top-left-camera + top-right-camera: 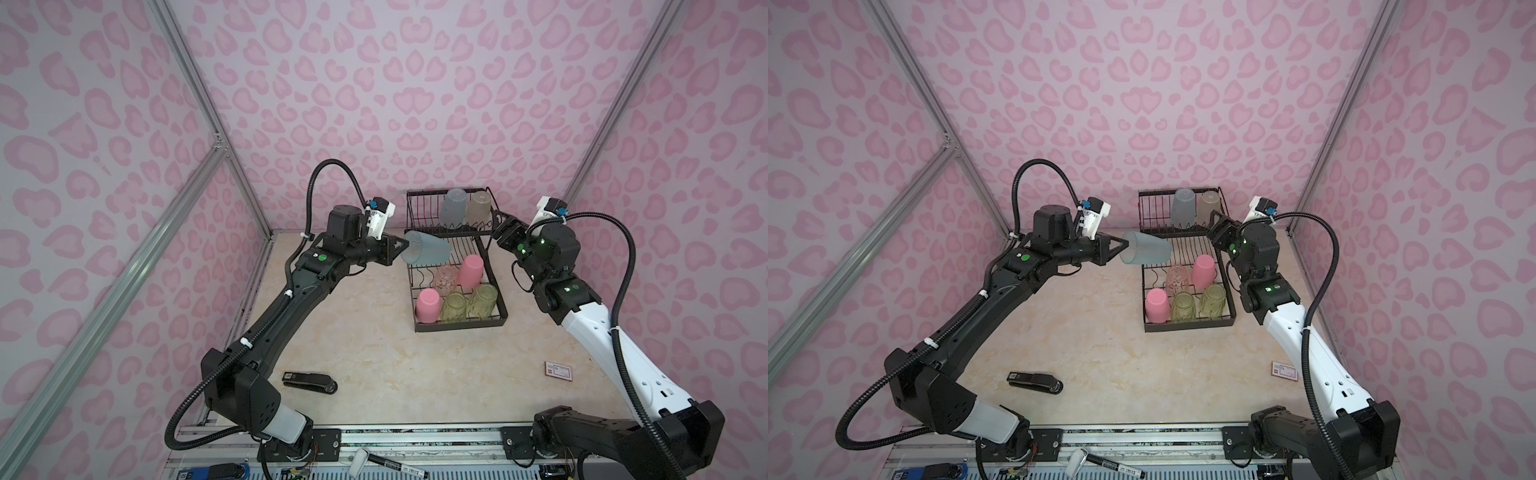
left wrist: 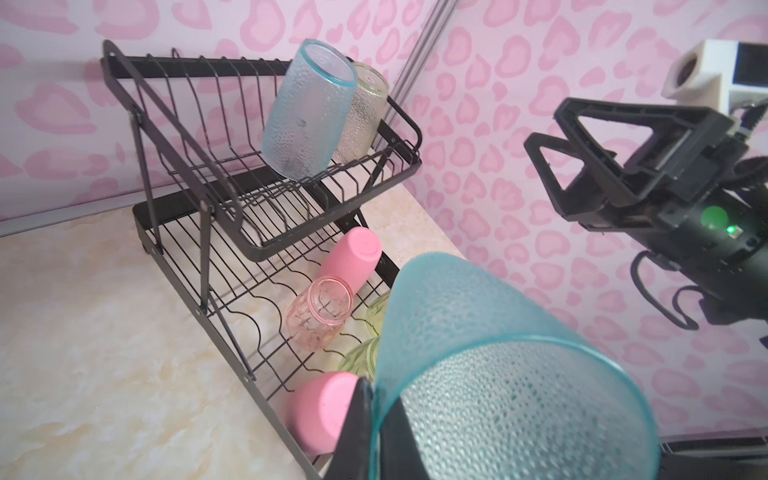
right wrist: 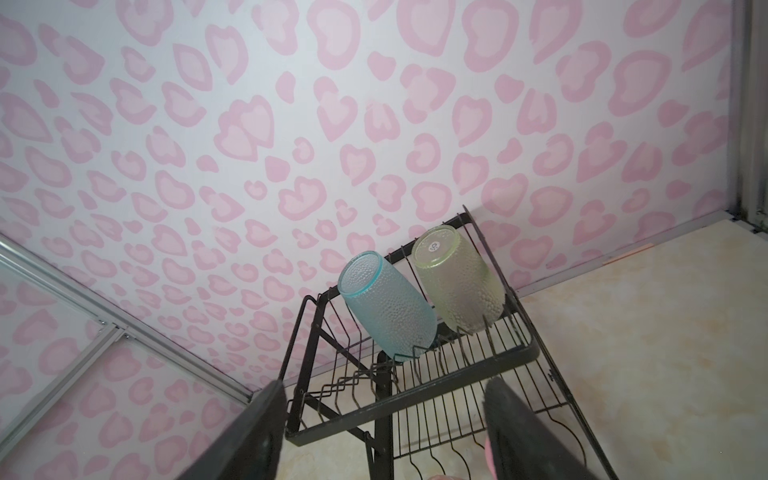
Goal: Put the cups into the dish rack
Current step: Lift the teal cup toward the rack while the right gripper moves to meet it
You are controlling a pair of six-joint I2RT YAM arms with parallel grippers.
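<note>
**Left gripper** pinched the rim of a teal cup, held on its side above the lower tier of the rack. **Right gripper**, jaws partly apart and empty, hovered beside the upper tier.

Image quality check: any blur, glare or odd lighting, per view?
Both top views: even light, no hard shadows, green LEDs bloom. Left wrist: held teal cup and left tool close and blurred, dish rack sharp. Right wrist: right tool fingers dark, defocused; upper-tier cups crisp.
</note>
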